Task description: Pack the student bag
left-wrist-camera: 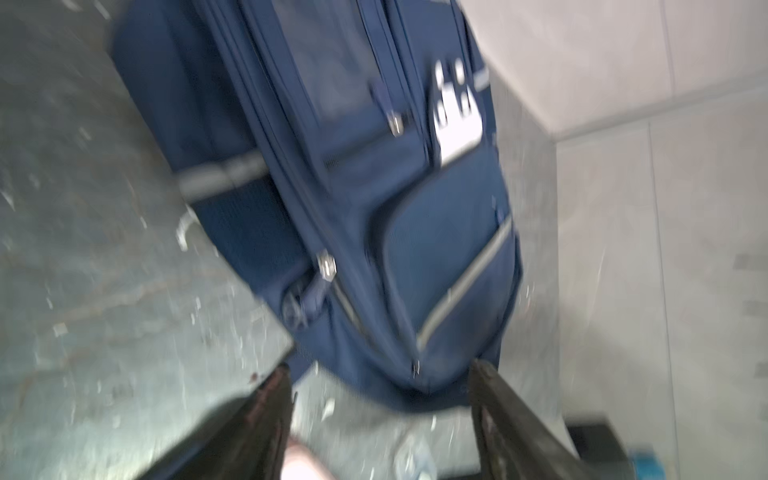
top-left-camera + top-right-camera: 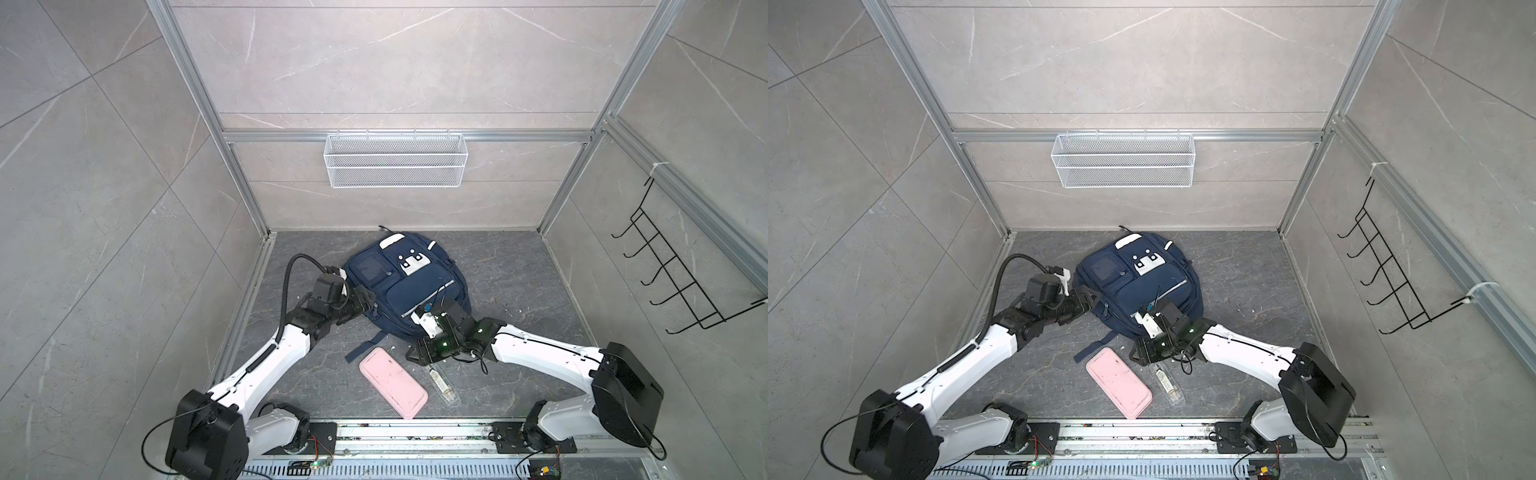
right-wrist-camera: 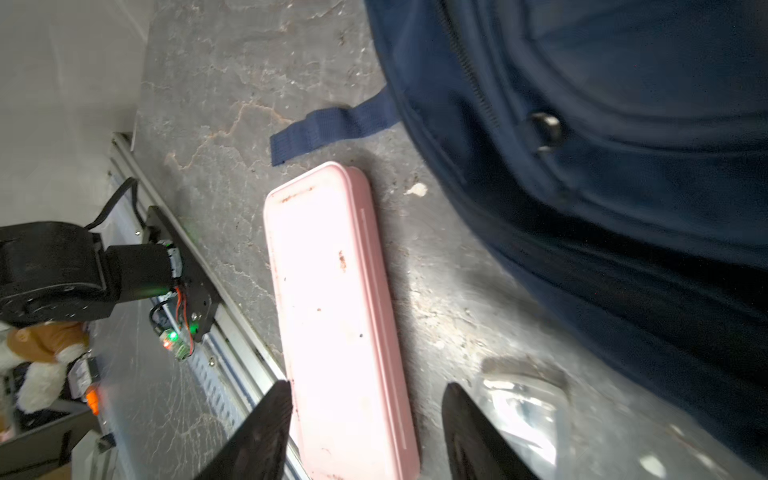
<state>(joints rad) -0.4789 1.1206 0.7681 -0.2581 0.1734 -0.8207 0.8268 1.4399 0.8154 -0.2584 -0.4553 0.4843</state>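
While the pink case (image 2: 392, 382) and clear packet (image 2: 442, 384) lie nearest, unpacked, my right gripper (image 3: 365, 386) hangs open over the case, likely to lift it, and my left gripper (image 1: 380, 365), open and empty, flanks the student bag (image 2: 409, 282), flat and seemingly zipped, farther back.

A flat pink case (image 2: 392, 382) with rounded corners lies on the dark marbled floor (image 2: 519, 270). Just beside the case, on its right in both top views, lies a clear plastic container (image 2: 444, 384). Well behind the case, a white wire basket (image 2: 395, 160) hangs on the back wall. Far to its right is a black hook rack (image 2: 681, 270).
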